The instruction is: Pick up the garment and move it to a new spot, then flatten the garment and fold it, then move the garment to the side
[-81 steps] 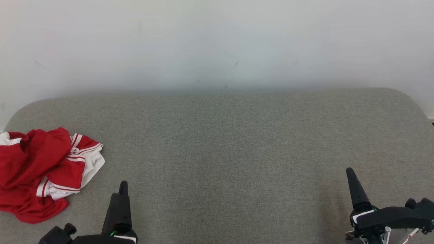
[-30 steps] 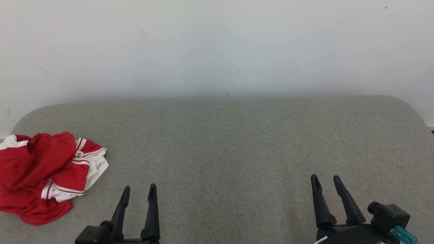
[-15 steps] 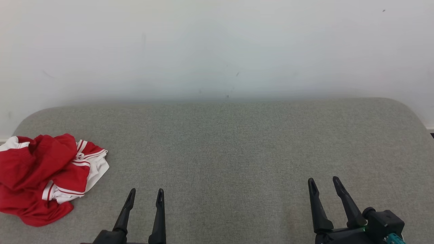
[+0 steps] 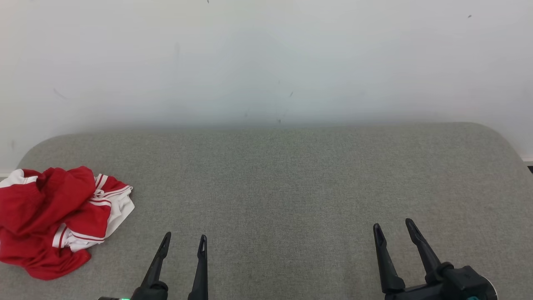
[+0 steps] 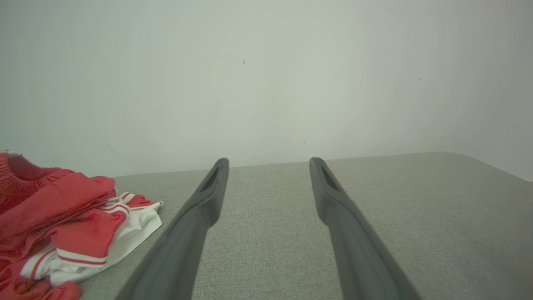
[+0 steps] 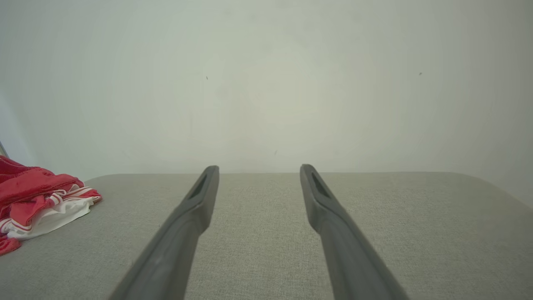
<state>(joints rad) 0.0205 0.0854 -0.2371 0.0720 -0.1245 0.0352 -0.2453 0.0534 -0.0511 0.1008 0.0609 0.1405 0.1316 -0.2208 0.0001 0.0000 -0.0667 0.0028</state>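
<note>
The garment point(image 4: 50, 221) is red with white panels and red-and-white stripes, lying crumpled at the left edge of the grey padded surface point(image 4: 283, 179). It also lies at the lower left of the left wrist view point(image 5: 62, 225) and at the left of the right wrist view point(image 6: 37, 200). My left gripper point(image 4: 185, 238) stands open at the bottom, right of the garment and clear of it, nothing between its fingers. My right gripper point(image 4: 393, 225) stands open at the lower right, far from the cloth. Both point toward the wall.
A pale wall point(image 4: 266, 62) rises right behind the padded surface. The surface has rounded far corners, and its right edge point(image 4: 514, 146) drops off near the wall's base.
Both grippers have turned from side-on to flat, showing both fingers spread, and slid lower in the head view. The head camera has tilted slightly, shifting the scene down. The garment lies unmoved.
</note>
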